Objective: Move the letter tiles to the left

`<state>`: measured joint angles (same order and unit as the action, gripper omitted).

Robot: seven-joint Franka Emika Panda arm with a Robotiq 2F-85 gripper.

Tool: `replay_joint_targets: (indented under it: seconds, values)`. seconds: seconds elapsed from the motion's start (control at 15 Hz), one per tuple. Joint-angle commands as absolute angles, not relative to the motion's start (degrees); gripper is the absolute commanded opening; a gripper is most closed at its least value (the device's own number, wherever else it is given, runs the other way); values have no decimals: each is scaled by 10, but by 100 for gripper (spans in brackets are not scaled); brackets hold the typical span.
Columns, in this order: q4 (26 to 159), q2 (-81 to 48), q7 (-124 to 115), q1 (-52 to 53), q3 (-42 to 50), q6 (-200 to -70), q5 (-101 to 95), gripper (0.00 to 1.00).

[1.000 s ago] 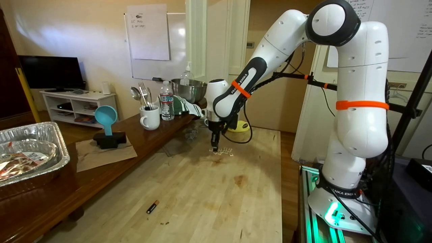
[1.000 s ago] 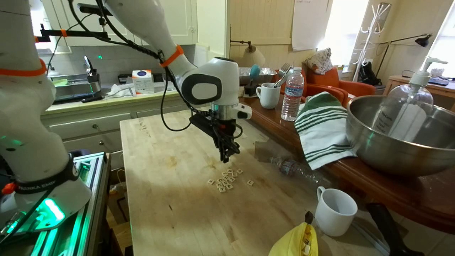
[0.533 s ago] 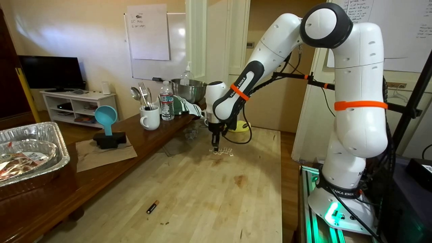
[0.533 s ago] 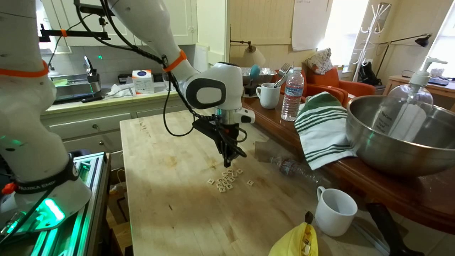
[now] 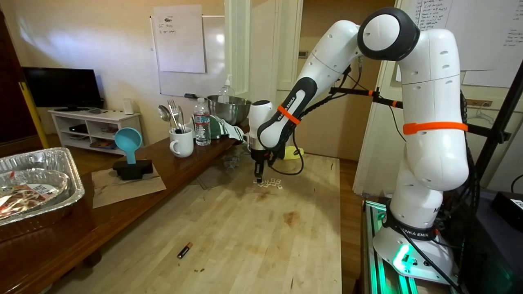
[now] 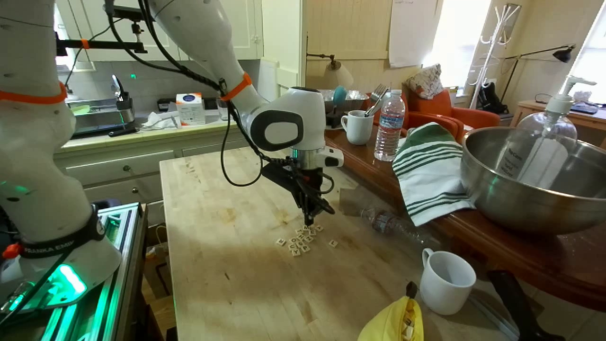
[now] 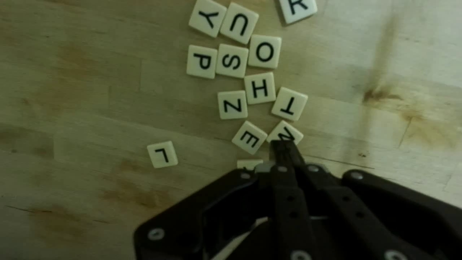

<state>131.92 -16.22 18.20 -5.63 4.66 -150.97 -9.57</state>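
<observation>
Approach of gripper (image 7: 283, 145) over last second, clenched on nothing, to edge of letter tiles (image 7: 232, 104), unmoved where visible and near but apart from lying clear bottle (image 6: 386, 222); probable lining-up for a push, no leftward gain in that span.

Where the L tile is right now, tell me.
In the wrist view, the L tile lies by itself on the left side, left of the E tile and lower than the Z tile.
</observation>
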Motion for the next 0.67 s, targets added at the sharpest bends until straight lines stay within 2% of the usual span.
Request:
replay_joint_targets:
  seconds: [0.0,0.6]
  values:
    - [1314,-185,181,-64,44,-1538,-99,0]
    - [1334,-183,173,-68,16,-1560,-49,0]
